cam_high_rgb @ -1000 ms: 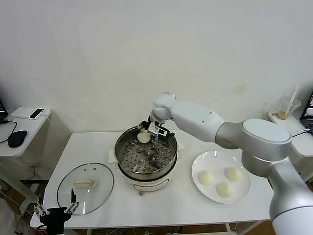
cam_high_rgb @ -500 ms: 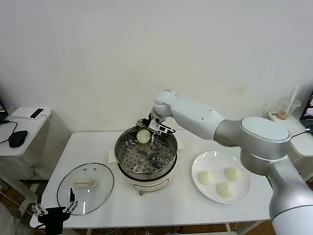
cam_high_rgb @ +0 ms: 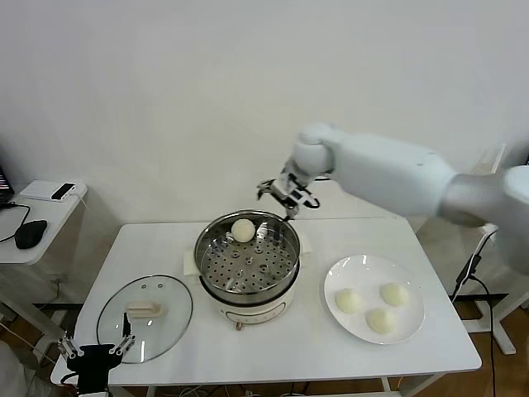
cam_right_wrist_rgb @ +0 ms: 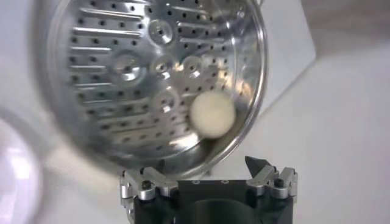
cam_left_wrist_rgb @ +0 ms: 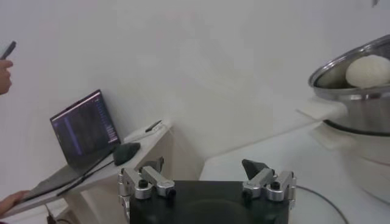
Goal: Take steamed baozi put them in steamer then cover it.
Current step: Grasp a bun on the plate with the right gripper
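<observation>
One baozi (cam_high_rgb: 242,230) is set in the steamer (cam_high_rgb: 248,277); three are left, cover (cam_high_rgb: 145,318) unplaced; right tool (cam_high_rgb: 285,193) spread, empty.

Hidden and cut-off parts
Left gripper (cam_high_rgb: 92,361) clipped by lower edge, head view. Steamer (cam_left_wrist_rgb: 356,91) cut at right edge, left wrist view. Right arm (cam_high_rgb: 397,178) motion-blurred, upper right.
</observation>
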Robot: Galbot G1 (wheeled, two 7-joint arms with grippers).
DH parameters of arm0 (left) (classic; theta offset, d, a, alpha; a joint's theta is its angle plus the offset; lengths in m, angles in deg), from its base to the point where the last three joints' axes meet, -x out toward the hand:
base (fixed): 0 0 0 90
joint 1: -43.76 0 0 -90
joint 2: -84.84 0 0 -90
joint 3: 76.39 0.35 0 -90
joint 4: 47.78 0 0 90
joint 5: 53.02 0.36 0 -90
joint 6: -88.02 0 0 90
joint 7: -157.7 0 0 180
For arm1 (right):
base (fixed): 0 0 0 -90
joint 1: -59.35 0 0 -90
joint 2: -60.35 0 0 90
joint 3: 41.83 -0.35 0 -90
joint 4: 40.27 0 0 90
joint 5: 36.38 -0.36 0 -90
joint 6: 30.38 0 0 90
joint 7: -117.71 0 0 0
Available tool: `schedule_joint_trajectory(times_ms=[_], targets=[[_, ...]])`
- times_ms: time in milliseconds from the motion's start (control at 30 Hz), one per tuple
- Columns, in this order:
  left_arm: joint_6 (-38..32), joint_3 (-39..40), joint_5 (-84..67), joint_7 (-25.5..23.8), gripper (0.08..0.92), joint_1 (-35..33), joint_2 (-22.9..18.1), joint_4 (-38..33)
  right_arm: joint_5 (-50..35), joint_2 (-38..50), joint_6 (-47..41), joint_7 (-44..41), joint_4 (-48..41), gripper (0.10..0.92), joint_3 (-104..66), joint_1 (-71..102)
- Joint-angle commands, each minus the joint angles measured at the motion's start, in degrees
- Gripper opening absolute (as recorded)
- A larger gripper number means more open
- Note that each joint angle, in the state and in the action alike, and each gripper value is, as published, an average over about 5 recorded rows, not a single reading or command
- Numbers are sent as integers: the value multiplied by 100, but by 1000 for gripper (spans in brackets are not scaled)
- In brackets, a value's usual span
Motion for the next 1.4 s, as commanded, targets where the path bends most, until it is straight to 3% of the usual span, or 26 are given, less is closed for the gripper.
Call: schedule_joint_trajectory(times_ms=[33, 267, 567, 967, 1400], targets=[[174, -9, -443, -102, 823, 15, 133, -171, -988, 2329, -2081, -431, 2158, 823, 199, -392], [161, 28, -422, -96, 823, 82, 178, -112, -943, 3465, -2610, -376, 3021, 823, 20, 181], [146, 6, -395, -82, 823, 142, 166, 7, -229, 3755, -2456, -434, 3011, 823, -532, 1551], [141, -64, -325, -82, 823, 165, 162, 143, 698, 3216, -2221, -288, 2072, 823, -1855, 3431], [137, -110, -244, -96, 823, 196, 147, 270, 1043, 2207, -2027, -55, 890, 823, -2061, 3690]])
